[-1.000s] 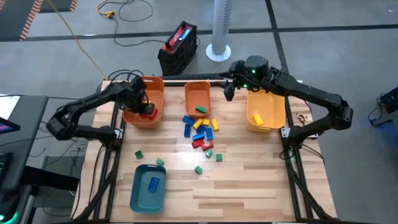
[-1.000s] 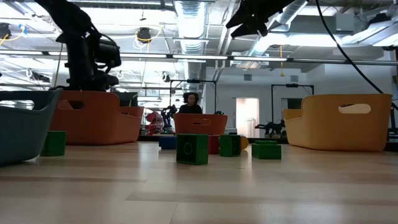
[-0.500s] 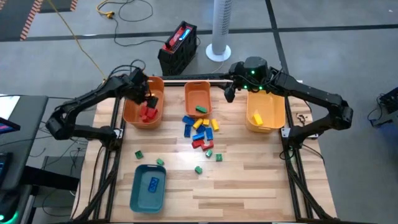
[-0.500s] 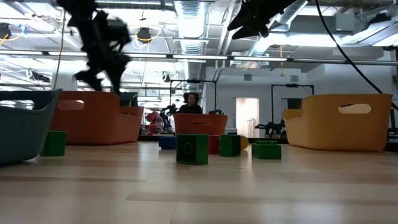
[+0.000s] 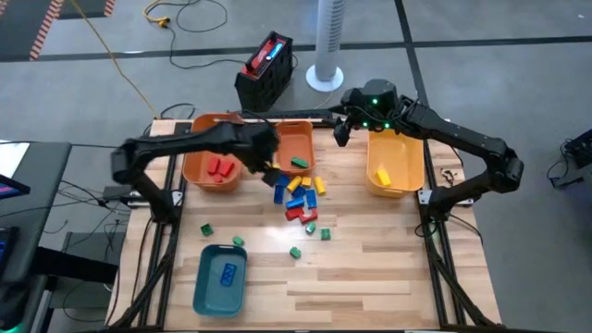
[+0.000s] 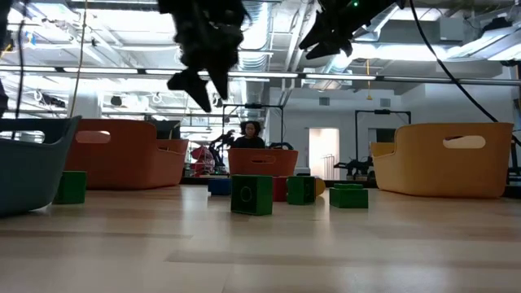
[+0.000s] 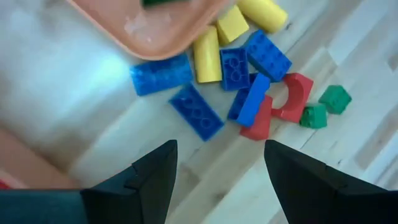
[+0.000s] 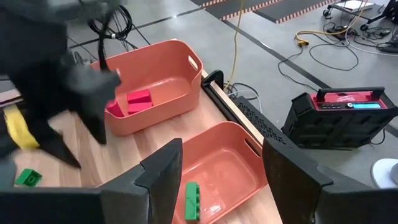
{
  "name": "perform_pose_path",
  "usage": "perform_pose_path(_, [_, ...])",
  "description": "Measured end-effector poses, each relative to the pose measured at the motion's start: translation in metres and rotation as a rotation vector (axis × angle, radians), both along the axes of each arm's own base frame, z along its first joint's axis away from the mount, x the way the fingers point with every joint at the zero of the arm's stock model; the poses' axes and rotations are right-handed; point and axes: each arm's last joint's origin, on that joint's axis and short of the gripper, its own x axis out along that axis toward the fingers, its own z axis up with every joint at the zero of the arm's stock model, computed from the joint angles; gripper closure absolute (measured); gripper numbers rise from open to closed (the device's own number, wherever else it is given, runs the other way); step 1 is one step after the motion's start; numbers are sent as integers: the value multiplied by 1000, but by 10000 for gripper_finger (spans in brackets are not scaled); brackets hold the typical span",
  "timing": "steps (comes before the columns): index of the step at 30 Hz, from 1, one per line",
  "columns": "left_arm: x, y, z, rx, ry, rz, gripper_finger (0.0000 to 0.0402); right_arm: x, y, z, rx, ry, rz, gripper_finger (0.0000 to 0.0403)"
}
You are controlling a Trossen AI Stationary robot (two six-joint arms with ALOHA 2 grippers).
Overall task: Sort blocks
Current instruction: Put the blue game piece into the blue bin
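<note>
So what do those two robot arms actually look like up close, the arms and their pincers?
Both arms are dark, almost black, built of slim jointed segments. The right arm shows a small green light near its wrist. Each ends in a two-finger pincer: the left gripper and right gripper both have flat, wedge-shaped dark fingers with angled edges. No lettering is visible.

Small plastic toy blocks [image 5: 298, 196] in blue, yellow and red lie heaped mid-counter, just beside the middle orange bin. Green ones [image 5: 295, 252] are scattered nearer the front. Red blocks [image 5: 219, 167] rest in the left orange bin, one green block [image 8: 192, 200] in the middle bin, a yellow one [image 5: 382, 176] in the yellow bin, a blue one [image 5: 228, 272] in the teal bin
</note>
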Motion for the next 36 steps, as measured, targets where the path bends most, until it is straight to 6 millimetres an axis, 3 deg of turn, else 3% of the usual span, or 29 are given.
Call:
perform_pose_path(4, [23, -7, -27, -39, 80, 36, 167, 0, 0, 0, 0, 0, 1, 170])
perform_pose_path(10, [39, -7, -58, -69, 155, 93, 167, 0, 0, 0, 0, -1, 1, 170])
perform_pose_path(27, [62, -12, -103, -19, 208, 235, 139, 0, 0, 0, 0, -1, 3, 170])
perform_pose_path(36, [60, -22, -108, 62, 246, 250, 139, 0, 0, 0, 1, -1, 3, 170])
